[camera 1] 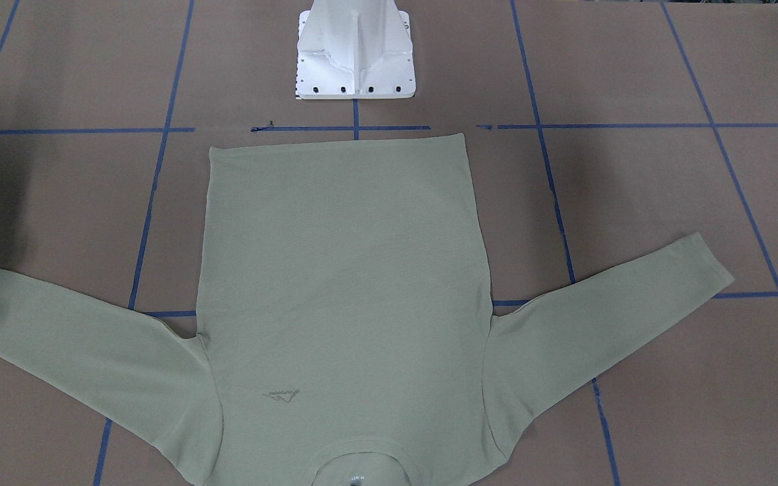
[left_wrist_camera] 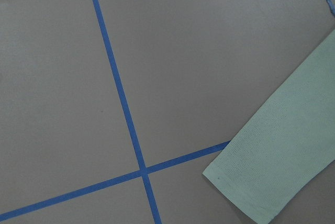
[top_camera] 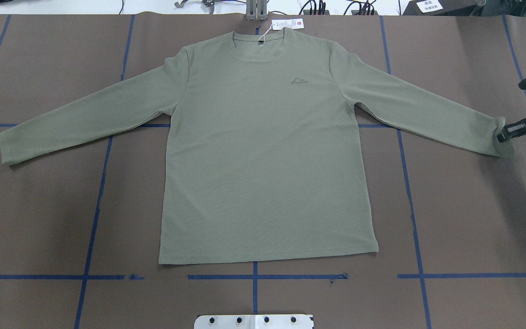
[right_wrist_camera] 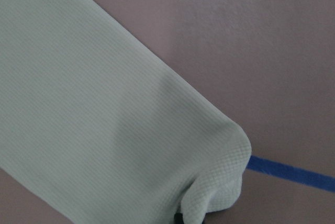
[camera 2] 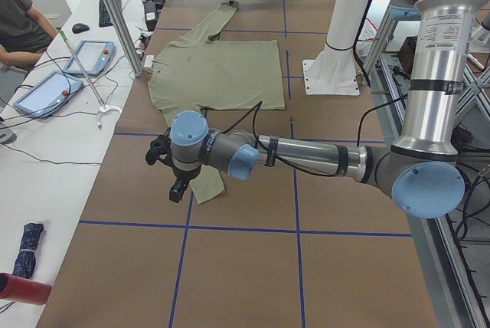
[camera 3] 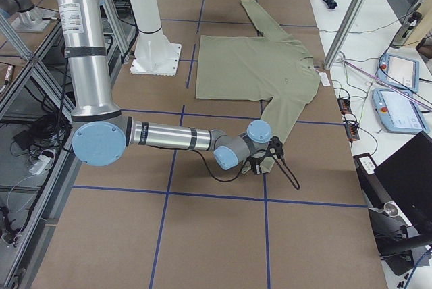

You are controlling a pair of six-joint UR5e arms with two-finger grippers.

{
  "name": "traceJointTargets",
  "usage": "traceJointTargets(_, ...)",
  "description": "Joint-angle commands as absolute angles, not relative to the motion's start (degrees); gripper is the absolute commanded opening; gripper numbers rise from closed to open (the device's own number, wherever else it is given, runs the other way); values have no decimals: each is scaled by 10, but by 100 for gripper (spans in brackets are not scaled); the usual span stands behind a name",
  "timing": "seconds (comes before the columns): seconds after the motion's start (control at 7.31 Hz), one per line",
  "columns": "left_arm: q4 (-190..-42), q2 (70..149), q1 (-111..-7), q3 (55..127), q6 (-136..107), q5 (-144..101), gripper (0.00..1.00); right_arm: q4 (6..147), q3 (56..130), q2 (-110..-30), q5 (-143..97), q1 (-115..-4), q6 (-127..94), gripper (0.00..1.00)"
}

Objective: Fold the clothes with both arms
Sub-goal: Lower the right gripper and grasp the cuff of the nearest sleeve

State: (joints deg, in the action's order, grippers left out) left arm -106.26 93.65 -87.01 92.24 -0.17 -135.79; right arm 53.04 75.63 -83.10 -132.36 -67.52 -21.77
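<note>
The pale sage-green long-sleeved shirt (top_camera: 267, 151) lies flat, face up, sleeves spread, neck and white hang tag (top_camera: 288, 23) at the far side. My right gripper (top_camera: 504, 135) is shut on the cuff of the sleeve at the overhead view's right; the cuff is bunched and slightly raised in the right wrist view (right_wrist_camera: 220, 182). My left gripper (camera 2: 173, 177) shows only in the exterior left view, hovering beside the other cuff (left_wrist_camera: 241, 182), which lies flat. I cannot tell whether it is open or shut.
The white bolted pedestal (camera 1: 355, 61) stands at the robot's side, just past the shirt's hem. Blue tape lines cross the brown table. A side table with tablets (camera 2: 53, 90) and a seated person (camera 2: 19, 21) runs along the far edge.
</note>
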Motion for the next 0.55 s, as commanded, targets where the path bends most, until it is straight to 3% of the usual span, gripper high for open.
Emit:
traceJointTargets(0.0, -1063, 934, -870, 922, -2, -1358, 100, 611, 780, -747, -1364, -680, -231, 0)
traceJointTargets(0.41, -1063, 935, -870, 922, -2, -1358, 100, 762, 773, -559, -1366, -665, -259, 0)
